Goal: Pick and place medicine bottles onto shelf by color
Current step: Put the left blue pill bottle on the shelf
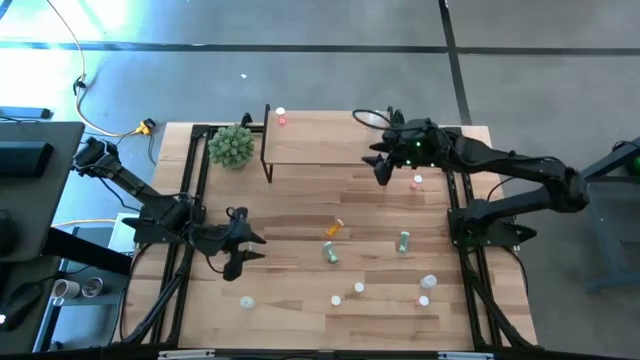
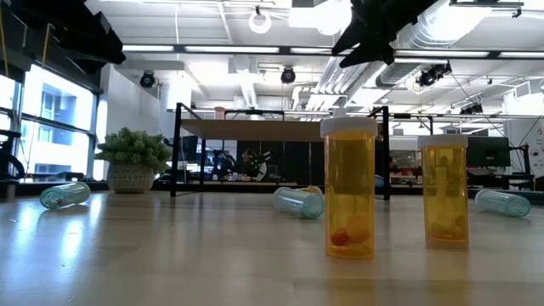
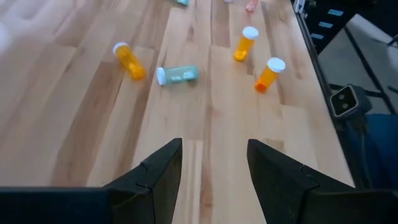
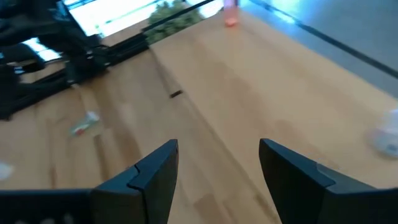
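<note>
Wood-plank surface (image 1: 300,250) with bottles scattered all over the near half, and the shelf (image 1: 320,140) at the far end with one pink bottle (image 1: 281,117) already standing on its far-left corner. Right gripper (image 1: 383,170) hangs just over the shelf's right end, fingers spread with nothing between them, and from its wrist view the pink one sits way off at the opposite end of the shelf top. A second pink bottle (image 1: 417,182) stands on the surface just beside that gripper, off the shelf's right edge, so my guess is that's the pick in hand. Left gripper (image 1: 240,255) hovers well above the left-middle of the surface, also spread and empty; ahead of it are an orange bottle (image 3: 129,60) on its side, a green one (image 3: 177,74) lying next to that, and two upright orange ones (image 3: 245,43) further on. To do this well I'd drop the right gripper straight down around the nearby pink bottle, grab below the cap so it doesn't tip, then set it down next to the other pink so colours stay grouped. Lying bottles will probably roll, so close across the body, not along it. Plant (image 1: 231,146) sits just beside the shelf's left end, worth steering clear of.
</note>
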